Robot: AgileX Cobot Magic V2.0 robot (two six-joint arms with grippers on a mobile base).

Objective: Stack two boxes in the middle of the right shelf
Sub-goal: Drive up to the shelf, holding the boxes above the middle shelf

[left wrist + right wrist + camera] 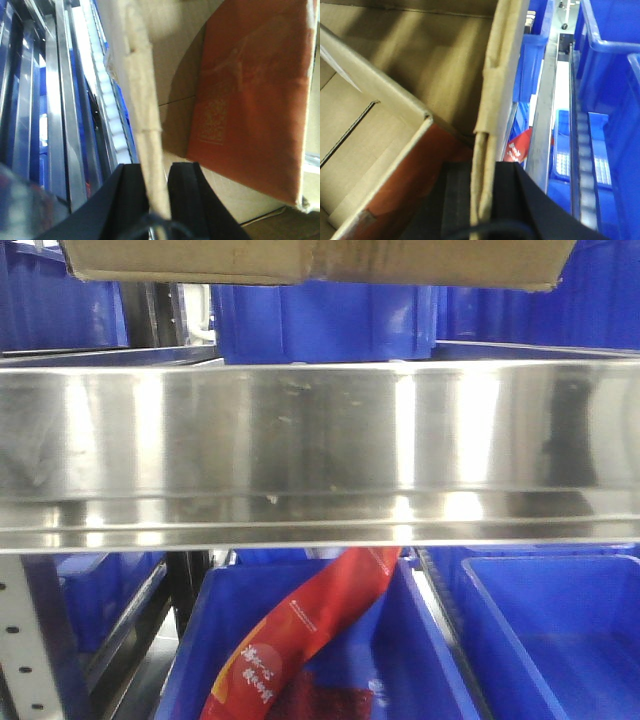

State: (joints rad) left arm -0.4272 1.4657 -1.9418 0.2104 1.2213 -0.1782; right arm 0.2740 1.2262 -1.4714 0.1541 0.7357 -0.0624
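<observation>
my left gripper (152, 182) was pinched shut on one thin wall of the cardboard box (200, 258), and my right gripper (482, 180) was clamped on another wall. the box hung just above the shelf (320, 440) rail, not yet set down. i judged the soft walls could buckle or slide from my pads. carried too low, its bottom edge could catch the rail or bump the blue bins (320, 325) beyond.

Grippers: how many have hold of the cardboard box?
2. The left gripper pinches a wall of the box, low in its wrist view; the right gripper pinches the opposite wall, low in its own view. Neither is hidden.
</observation>
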